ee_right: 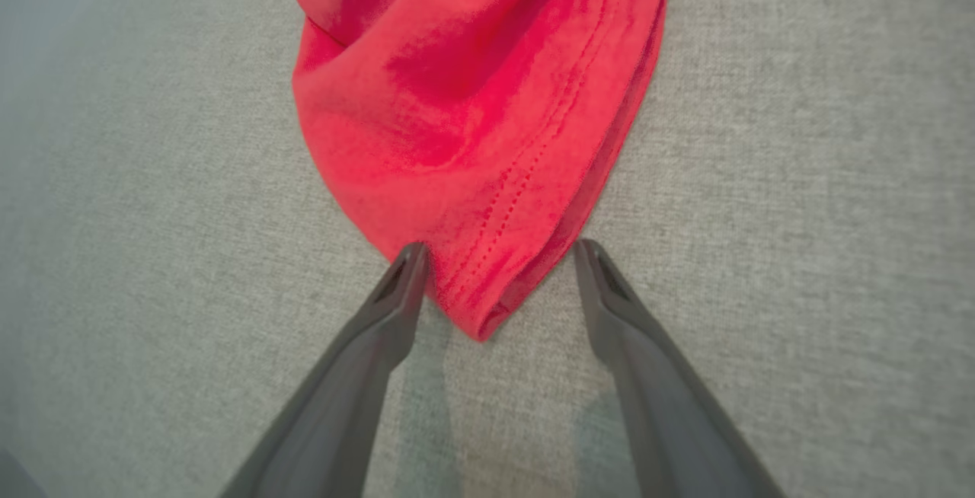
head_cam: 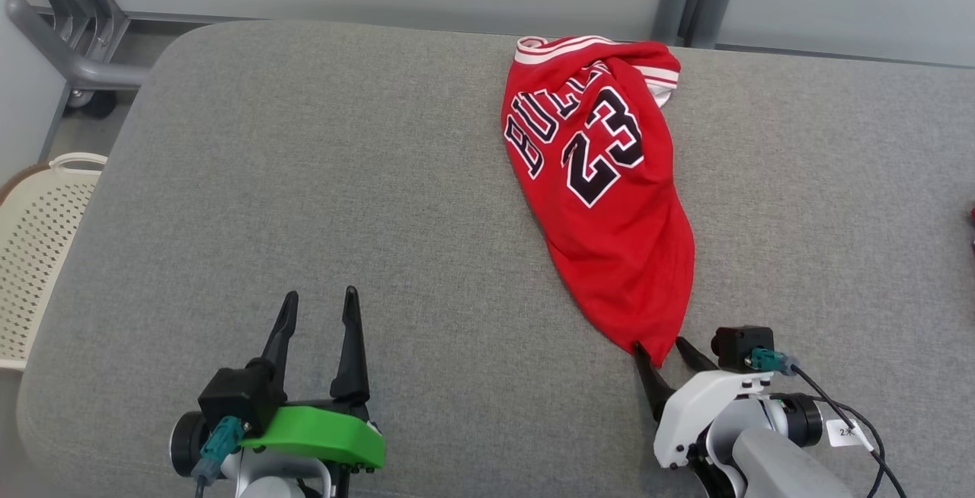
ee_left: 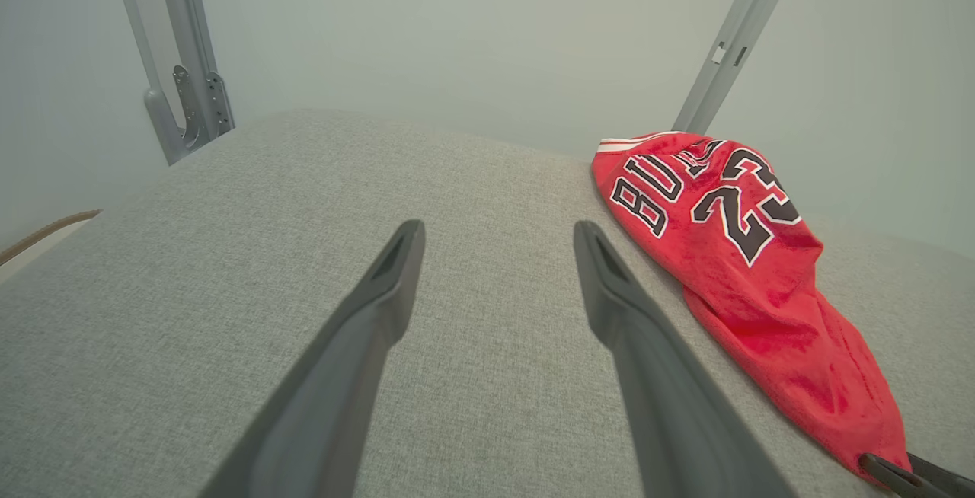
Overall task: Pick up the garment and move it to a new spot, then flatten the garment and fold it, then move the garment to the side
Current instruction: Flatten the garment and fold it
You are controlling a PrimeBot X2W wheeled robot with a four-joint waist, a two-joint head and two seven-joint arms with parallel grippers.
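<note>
— What could you not make out on the worktop?

— Its near edge was cut off behind the arms, and its right end ran out of the head view. What showed was grey woven cloth, padded-looking, with rounded far corners.

— And the jersey?

— It lay bunched right of the middle, from the far edge down toward the near edge, narrowing to a point. Folds swallowed part of the lettering: "BUL" and then creases, with a black, white-edged "23" beside it. The fabric was red and slightly shiny, with white-and-red striped trim crumpled at the far end. It lay front up.

— Anything off the worktop?

— A cream plastic basket with small holes, past the left edge, half cut off by the picture.

— The grippers?

— The left gripper was at the near edge, left of the middle, its jaws spread and nothing between them, well apart from the jersey. The right gripper was at the near edge on the right, released too, its jaws set either side of the stitched hem, one finger's tip just touching the cloth.

— Smallest thing?

— A red scrap at the right edge; too little showed to name it.
</note>
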